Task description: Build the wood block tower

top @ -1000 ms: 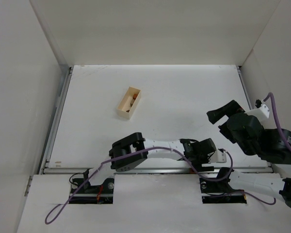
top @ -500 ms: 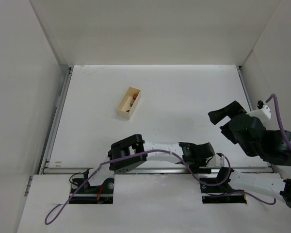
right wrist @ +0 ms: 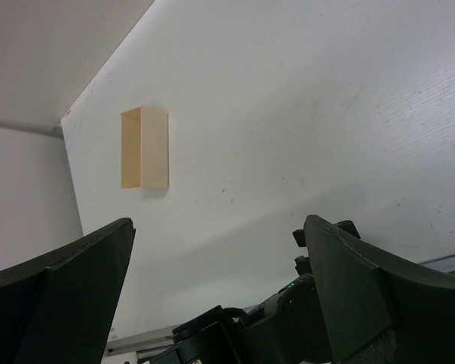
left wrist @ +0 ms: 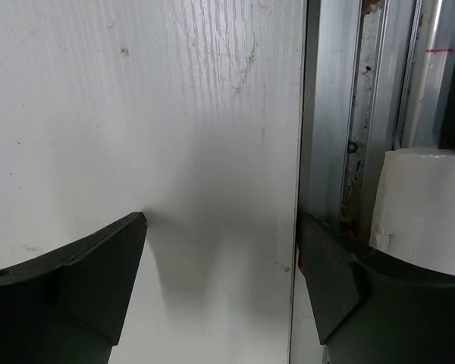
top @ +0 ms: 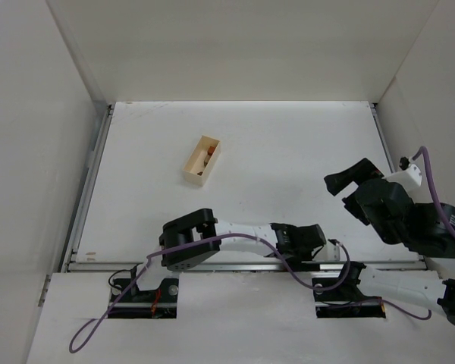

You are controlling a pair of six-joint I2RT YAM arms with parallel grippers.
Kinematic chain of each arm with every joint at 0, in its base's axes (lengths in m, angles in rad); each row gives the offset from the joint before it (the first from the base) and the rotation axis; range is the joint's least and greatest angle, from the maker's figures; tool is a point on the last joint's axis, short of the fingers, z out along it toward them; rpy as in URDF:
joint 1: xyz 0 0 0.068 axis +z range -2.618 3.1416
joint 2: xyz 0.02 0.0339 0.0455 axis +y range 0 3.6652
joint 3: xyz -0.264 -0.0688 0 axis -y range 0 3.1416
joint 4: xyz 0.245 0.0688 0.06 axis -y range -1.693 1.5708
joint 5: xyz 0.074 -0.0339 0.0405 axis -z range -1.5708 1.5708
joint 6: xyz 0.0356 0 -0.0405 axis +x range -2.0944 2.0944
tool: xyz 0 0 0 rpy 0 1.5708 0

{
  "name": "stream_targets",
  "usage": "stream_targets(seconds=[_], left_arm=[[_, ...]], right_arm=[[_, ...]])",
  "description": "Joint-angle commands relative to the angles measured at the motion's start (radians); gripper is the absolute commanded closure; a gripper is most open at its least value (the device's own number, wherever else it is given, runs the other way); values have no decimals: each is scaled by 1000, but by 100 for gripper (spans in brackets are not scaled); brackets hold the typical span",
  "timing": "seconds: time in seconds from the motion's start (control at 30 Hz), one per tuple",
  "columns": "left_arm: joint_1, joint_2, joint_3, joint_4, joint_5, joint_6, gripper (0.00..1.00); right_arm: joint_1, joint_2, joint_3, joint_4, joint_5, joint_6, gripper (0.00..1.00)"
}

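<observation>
Nearest, the left arm point(top: 235, 231) lies low along the front edge of the worktop point(top: 288, 144), reaching toward 5 o'clock. The left jaws stand open with nothing between them, just above the white surface beside the metal rail point(left wrist: 356, 114). Further in, at about 3 o'clock, the right arm point(top: 398, 212) is raised near the side wall. The right jaws gape wide and empty, facing across the worktop toward the tray. Farthest, at about 11 o'clock from centre, the pale wooden tray point(top: 191, 168) sits slanted, well apart from both arms. The wood blocks point(top: 206, 158), reddish-orange and brown, lie inside it; their number is too small to make out.
</observation>
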Motion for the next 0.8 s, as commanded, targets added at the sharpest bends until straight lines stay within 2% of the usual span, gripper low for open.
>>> stream_targets(seconds=[0.0, 0.3, 0.57, 0.77], left_arm=[[40, -42, -38, -107, -125, 23, 24], [108, -122, -66, -88, -168, 12, 24], [108, -186, -77, -88, -168, 0, 24], [163, -278, -32, -124, -147, -73, 21]], right_arm=[[-6, 0, 3, 24, 6, -27, 1], [-6, 37, 3, 44, -12, -55, 1], [-6, 55, -15, 84, -87, -110, 1], [-6, -18, -56, 95, -159, -135, 1]])
